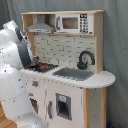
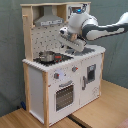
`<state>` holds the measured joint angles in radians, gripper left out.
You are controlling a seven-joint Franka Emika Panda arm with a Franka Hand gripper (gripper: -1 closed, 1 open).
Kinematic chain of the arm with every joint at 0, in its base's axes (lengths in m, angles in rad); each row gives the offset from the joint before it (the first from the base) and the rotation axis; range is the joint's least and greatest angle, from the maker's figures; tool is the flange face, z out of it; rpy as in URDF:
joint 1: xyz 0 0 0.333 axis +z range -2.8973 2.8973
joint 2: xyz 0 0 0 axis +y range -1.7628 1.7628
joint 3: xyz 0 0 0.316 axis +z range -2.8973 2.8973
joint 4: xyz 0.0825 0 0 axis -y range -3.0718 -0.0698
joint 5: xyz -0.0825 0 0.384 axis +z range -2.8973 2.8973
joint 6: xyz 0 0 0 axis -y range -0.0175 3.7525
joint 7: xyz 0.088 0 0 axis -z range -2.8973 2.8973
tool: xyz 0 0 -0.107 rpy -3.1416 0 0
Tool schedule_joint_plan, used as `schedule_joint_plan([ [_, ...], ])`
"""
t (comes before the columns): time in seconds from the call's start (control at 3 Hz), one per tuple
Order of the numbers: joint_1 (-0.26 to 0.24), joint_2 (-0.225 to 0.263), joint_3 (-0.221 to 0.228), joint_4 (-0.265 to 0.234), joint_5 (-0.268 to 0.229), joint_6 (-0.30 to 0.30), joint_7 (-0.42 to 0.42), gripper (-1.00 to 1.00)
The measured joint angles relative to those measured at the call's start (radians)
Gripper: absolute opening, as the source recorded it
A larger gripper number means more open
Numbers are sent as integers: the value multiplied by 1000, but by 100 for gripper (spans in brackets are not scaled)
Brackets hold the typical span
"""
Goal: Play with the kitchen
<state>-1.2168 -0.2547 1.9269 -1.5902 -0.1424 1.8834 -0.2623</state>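
Overhead, the glossy white arm's gripper (image 2: 64,46) hangs above the kitchen's (image 2: 47,87) black-and-red stovetop (image 2: 50,58); whether it is clenched, I cannot tell.

- The kitchen (image 2: 62,80) left a work bay open toward the front, between counter and hood (image 2: 50,21).
- A small pot (image 2: 46,56) occupied the stovetop (image 1: 44,66).
- The faucet (image 1: 84,59) rose behind the sink (image 1: 73,73).
- The arm (image 2: 92,30) crossed the bay above the sink side.
- The backsplash (image 1: 62,49) closed the rear.
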Motion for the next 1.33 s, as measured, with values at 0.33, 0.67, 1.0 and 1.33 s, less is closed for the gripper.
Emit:
schedule_joint_plan([
  [0.33, -71, -51, 40, 40, 54, -3, -40, 100],
  [0.67, -149, -110, 84, 97, 112, -15, -80, 100],
  [1.0, -205, -153, 114, 144, 151, -29, -106, 100],
  [1.33, -261, -197, 144, 197, 187, -47, -129, 100],
])
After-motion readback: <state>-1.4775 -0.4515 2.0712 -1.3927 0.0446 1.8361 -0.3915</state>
